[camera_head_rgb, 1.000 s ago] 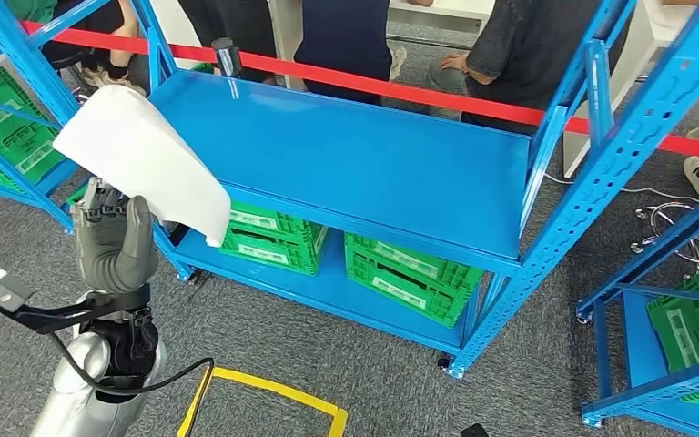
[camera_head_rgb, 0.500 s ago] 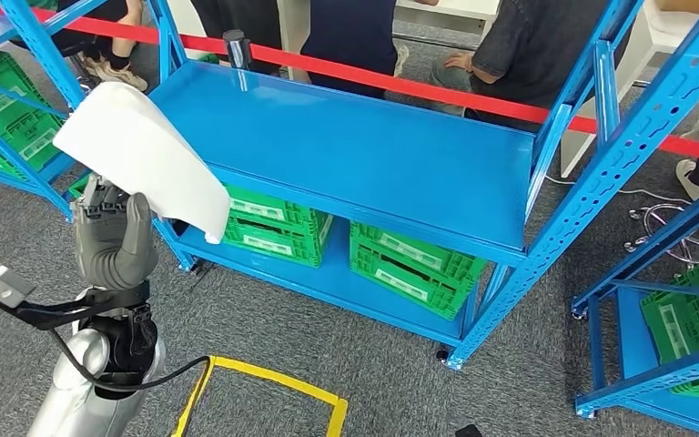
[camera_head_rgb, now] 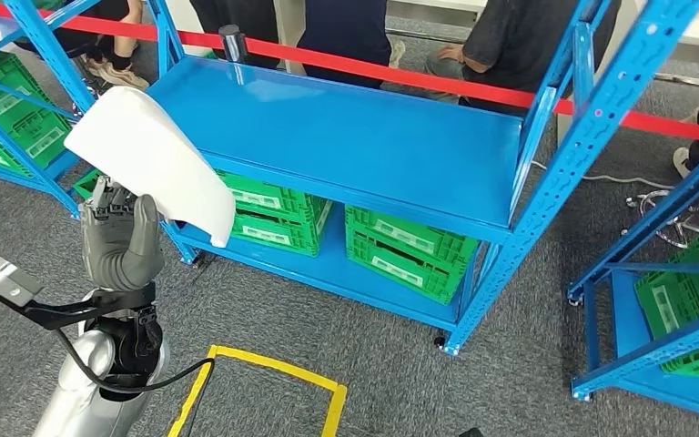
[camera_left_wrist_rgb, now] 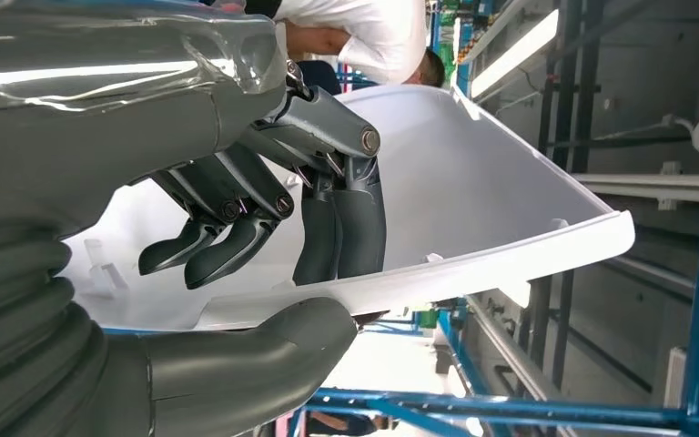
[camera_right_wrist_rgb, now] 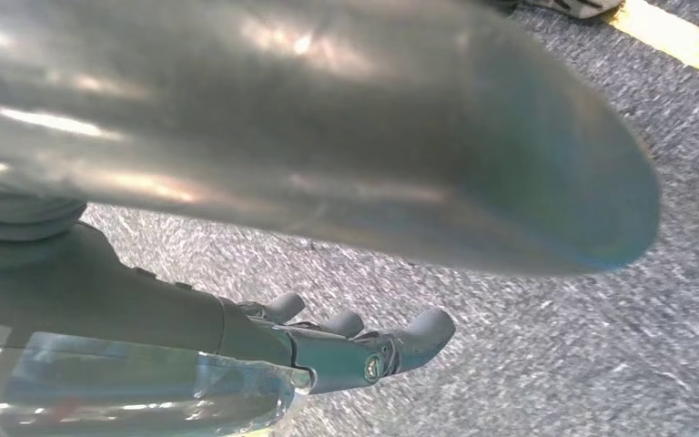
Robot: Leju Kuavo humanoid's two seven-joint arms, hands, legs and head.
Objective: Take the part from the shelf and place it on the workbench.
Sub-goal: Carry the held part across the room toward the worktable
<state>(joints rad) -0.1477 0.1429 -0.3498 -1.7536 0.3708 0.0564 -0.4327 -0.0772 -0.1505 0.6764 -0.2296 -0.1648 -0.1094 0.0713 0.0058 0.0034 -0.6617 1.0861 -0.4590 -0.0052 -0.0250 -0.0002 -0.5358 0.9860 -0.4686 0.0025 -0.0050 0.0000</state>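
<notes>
The left hand (camera_head_rgb: pixel 120 238) grips the white part (camera_head_rgb: pixel 153 162) by its lower edge, so carry it level, clear of the shelf (camera_head_rgb: pixel 346 146) beside it.

Whole head view shifted, camera moved; no shift of white part (camera_head_rgb: pixel 150 164) in left robot hand (camera_head_rgb: pixel 120 241).

One white part (camera_head_rgb: pixel 150 164); two robot hands, the left hand (camera_head_rgb: pixel 120 241) and the right hand (camera_right_wrist_rgb: pixel 346 350); three blue shelf racks (centre (camera_head_rgb: pixel 346 146), left (camera_head_rgb: pixel 18 55), right (camera_head_rgb: pixel 664 300)); several green crates (camera_head_rgb: pixel 405 259).
</notes>
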